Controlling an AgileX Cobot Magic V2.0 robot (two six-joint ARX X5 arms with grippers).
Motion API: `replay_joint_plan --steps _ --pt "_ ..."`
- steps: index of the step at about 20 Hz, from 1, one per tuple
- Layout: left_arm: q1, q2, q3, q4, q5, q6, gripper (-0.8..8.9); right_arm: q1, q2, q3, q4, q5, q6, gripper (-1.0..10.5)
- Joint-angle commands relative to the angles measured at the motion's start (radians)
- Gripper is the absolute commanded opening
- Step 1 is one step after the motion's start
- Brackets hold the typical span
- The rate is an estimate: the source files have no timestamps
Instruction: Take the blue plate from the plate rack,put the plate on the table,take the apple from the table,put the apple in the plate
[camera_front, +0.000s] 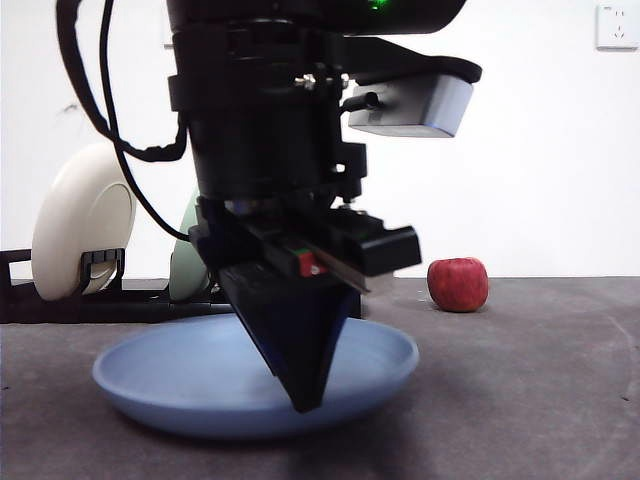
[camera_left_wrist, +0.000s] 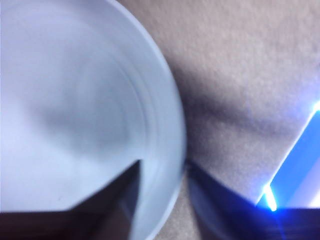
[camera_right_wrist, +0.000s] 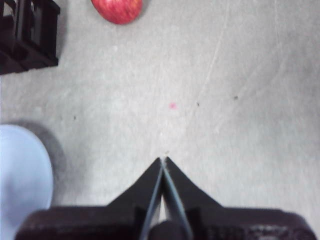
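Behind left gripper (camera_front: 303, 400) — blue plate's (camera_front: 180, 375) centre

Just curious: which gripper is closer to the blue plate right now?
Left. The left gripper straddles the blue plate's rim, one jaw inside, one outside. The right gripper hovers over bare table beside it.

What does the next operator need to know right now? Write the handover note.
Left hand: down at the blue plate, jaws astride its rim, one inside and one outside.
Right hand: shut, empty, above bare table.
Blue plate lies flat on the table, out of the plate rack. Apple sits on the table beyond the plate, untouched.
Done: plate out and down.
Left: release the plate, fetch the apple, put it in the plate.
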Motion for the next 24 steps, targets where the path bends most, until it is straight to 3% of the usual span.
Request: replay_joint_plan --steps 1,5,7,10,12,16,19,22,24 --pt "0.002 0.010 -0.005 0.002 0.002 -0.012 2.31 0.000 0.031 0.001 0.053 -0.042 -0.006 0.7" --pt "0.001 -0.014 0.011 -0.040 0.035 -0.013 2.29 0.000 0.119 0.001 0.189 -0.126 -0.004 5.3" --pt "0.001 -0.047 0.024 -0.068 0.110 -0.026 2.23 0.000 0.183 0.005 0.254 -0.133 -0.003 6.7" --pt "0.001 -0.136 0.028 -0.098 0.185 -0.068 2.09 0.000 0.317 0.070 0.266 -0.132 -0.009 6.7" --pt "0.001 -0.217 0.028 -0.121 0.187 -0.098 -0.21 0.001 0.421 0.154 0.265 -0.132 -0.029 6.7" --pt "0.002 -0.388 0.028 -0.161 0.178 -0.160 -0.08 0.035 0.637 0.376 0.248 -0.132 -0.039 6.7" --pt "0.006 -0.499 0.028 -0.221 0.169 -0.199 -0.08 0.085 0.796 0.547 0.214 -0.117 -0.086 6.7" --pt "0.008 -0.599 0.028 -0.325 0.152 -0.250 -0.08 0.137 0.957 0.721 0.166 -0.023 -0.102 8.4" --pt "0.015 -0.660 0.028 -0.388 0.144 -0.269 -0.07 0.158 1.045 0.816 0.143 0.014 -0.105 8.8"
